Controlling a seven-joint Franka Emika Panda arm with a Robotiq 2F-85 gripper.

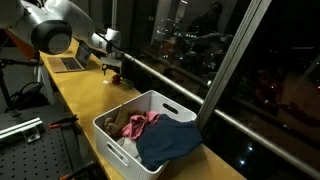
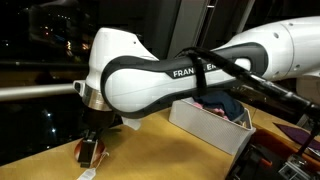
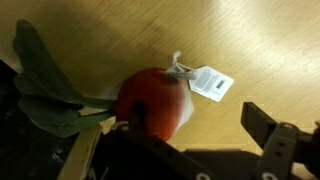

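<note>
Wrist view: the fingers (image 3: 268, 130) stand spread wide and hold nothing. The red plush fruit (image 3: 155, 100) lies on the wooden surface (image 3: 250, 40) directly below and between them, nearer the finger on its leaf side. Its green leaves (image 3: 45, 90) and white tag (image 3: 212, 83) point opposite ways, roughly along the closing line. In an exterior view, a white basket (image 1: 118, 140) sits well apart.

wooden counter (image 1: 78, 98) with red toy (image 3: 155, 100), basket (image 1: 118, 142), laptop (image 1: 72, 62)

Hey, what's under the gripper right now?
A red toy fruit with green leaves and a white tag lies on the wooden table below the open gripper. In the wrist view the gripper hides part of it.
</note>
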